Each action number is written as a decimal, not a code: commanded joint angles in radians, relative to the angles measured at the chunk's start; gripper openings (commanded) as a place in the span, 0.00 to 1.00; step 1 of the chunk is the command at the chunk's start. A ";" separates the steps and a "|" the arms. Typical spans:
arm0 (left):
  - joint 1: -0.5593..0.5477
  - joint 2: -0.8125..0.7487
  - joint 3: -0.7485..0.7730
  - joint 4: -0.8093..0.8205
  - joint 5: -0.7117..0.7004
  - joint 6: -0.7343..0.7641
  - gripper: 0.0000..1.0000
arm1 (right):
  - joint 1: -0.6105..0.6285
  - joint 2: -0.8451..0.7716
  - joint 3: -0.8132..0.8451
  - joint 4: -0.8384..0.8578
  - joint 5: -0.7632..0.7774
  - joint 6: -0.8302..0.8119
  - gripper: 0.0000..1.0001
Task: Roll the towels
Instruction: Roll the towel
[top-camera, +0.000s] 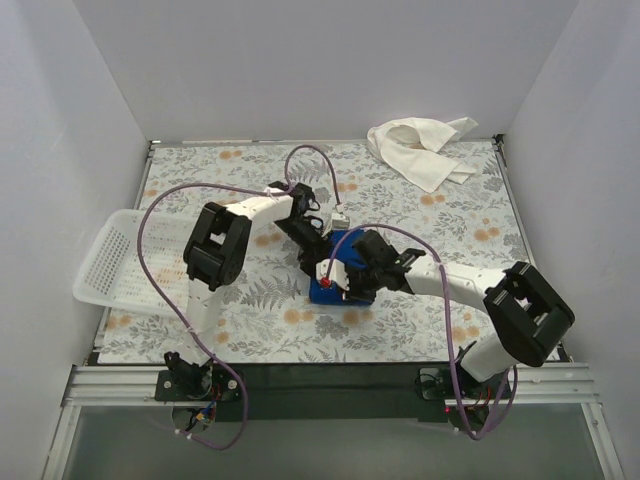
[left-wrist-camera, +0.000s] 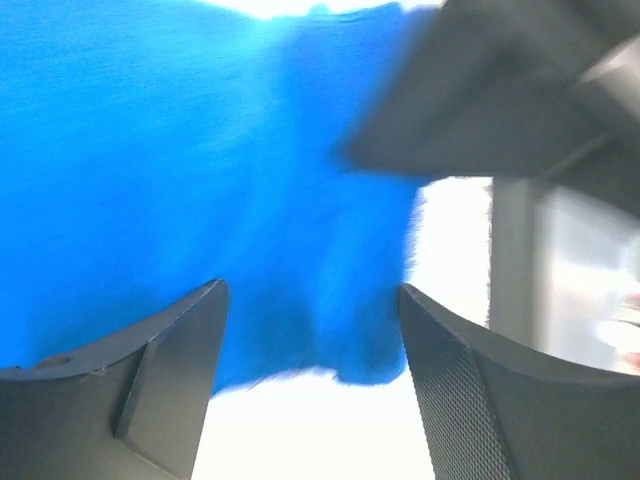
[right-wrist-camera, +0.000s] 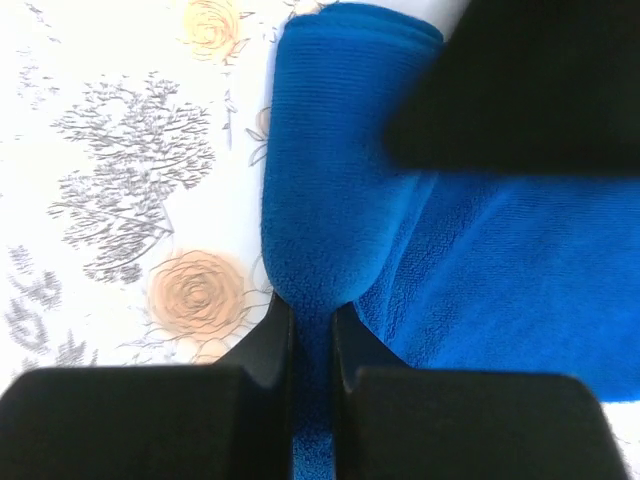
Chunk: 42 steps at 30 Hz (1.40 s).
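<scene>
Status: right claw (right-wrist-camera: 312, 318) pinched on blue towel (right-wrist-camera: 330, 190), left claw (left-wrist-camera: 312, 300) open

The right claw is nearly closed, with a folded ridge of the blue towel squeezed between its fingers. The rest of the towel lies bunched just ahead of it on the floral worktop (top-camera: 420, 215). The left claw is spread wide and grips nothing, blue cloth right in front of its tips. That view is blurred, so I can't tell if they touch it. The white towel (top-camera: 420, 150) lies crumpled well beyond the right claw, at the far edge. The basket (top-camera: 110, 265) sits well off to the left claw's outer side.

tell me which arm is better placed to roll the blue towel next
Right, probably: the right claw is pinched on a fold of the blue towel, while the left claw stands open, not clamped on it.
</scene>
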<state>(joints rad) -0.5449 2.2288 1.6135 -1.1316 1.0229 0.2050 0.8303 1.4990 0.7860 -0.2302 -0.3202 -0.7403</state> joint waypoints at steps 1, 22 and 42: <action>0.130 -0.073 0.112 0.093 -0.201 0.002 0.65 | -0.034 0.053 0.015 -0.245 -0.193 0.039 0.01; 0.121 -0.905 -0.551 0.636 -0.412 0.060 0.94 | -0.269 0.621 0.495 -0.659 -0.658 0.093 0.01; -0.385 -0.848 -0.985 1.099 -0.684 0.290 0.70 | -0.332 0.788 0.536 -0.676 -0.652 0.021 0.01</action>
<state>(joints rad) -0.9199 1.3281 0.6247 -0.1318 0.3965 0.4805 0.4900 2.2265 1.3411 -0.9310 -1.1828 -0.6449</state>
